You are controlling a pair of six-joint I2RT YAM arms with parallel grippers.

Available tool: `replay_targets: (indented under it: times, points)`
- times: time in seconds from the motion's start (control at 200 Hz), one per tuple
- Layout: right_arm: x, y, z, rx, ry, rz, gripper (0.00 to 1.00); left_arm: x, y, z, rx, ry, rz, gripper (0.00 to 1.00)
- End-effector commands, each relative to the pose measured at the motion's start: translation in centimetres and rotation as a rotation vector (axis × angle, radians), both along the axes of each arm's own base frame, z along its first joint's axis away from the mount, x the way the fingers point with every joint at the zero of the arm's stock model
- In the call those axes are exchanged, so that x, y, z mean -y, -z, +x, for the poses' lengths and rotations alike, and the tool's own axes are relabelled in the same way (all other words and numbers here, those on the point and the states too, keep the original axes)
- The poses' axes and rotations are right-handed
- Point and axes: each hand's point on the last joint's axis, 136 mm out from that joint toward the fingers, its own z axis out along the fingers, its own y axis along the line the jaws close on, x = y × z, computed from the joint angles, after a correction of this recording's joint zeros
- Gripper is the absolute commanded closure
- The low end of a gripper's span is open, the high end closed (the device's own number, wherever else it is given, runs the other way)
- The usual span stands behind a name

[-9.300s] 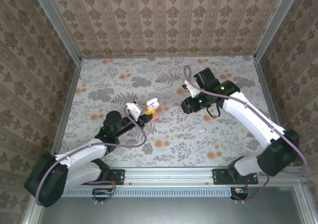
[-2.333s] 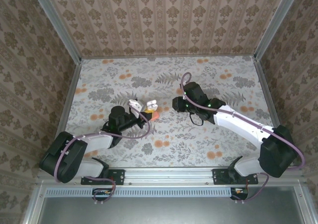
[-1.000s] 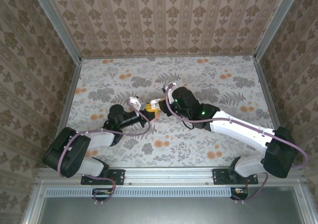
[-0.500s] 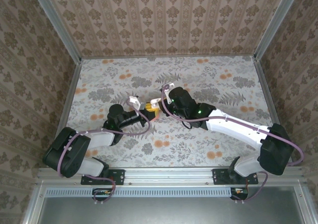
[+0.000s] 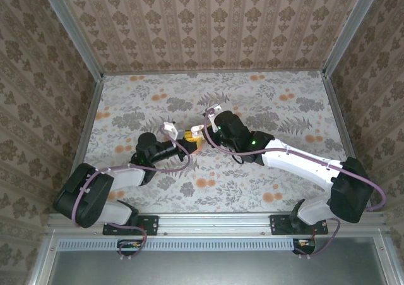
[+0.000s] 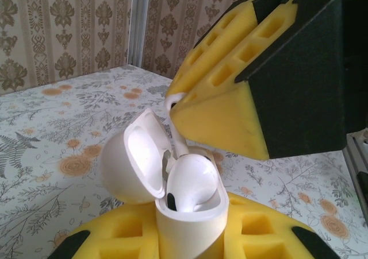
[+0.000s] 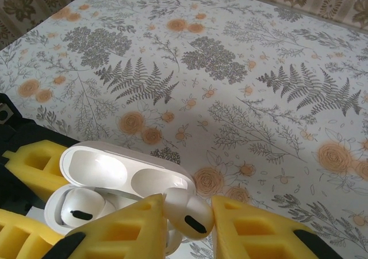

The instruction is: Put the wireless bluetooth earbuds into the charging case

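Charging case (image 6: 187,216), lid (image 6: 138,161) open and one white earbud (image 6: 192,178) seated, stood pinched in the left gripper (image 6: 190,239); the right gripper (image 7: 184,221) pinched a second earbud (image 7: 185,210) just above the case's free side. Seating it probably called for a straight, stem-first descent with the case kept steady. A floral-print tabletop (image 5: 284,108) and damask-papered walls (image 5: 208,26) enclosed the work.

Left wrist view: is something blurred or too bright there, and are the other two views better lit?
Left wrist view: the white charging case is bright yet keeps its edges; the left gripper's yellow pads, very near, look soft. Right wrist view: the table print is sharp, the held earbud clear. Top external view: even light, no glare, the case too small for detail.
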Motion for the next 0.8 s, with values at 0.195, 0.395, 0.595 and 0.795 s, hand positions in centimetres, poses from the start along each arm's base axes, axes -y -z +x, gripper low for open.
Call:
replay_targets:
  times: [0.195,0.395,0.595,0.795]
  points:
    - [-1.1,0.1,-1.2,-0.013,-0.065,-0.031,0.75,0.1,-3.9,-0.1,0.092,0.021,-0.059,0.89]
    - [-2.0,-0.1,-1.8,-0.031,-0.106,0.005,0.74,0.2,-3.8,-0.1,0.089,0.025,-0.058,0.88]
    - [-2.7,-0.2,-2.2,-0.049,-0.135,0.034,0.72,0.2,-3.7,0.0,0.088,0.023,-0.054,0.88]
    - [-2.8,0.4,-2.2,-0.067,-0.132,0.030,0.68,0.4,-3.6,0.1,0.083,0.026,-0.052,0.88]
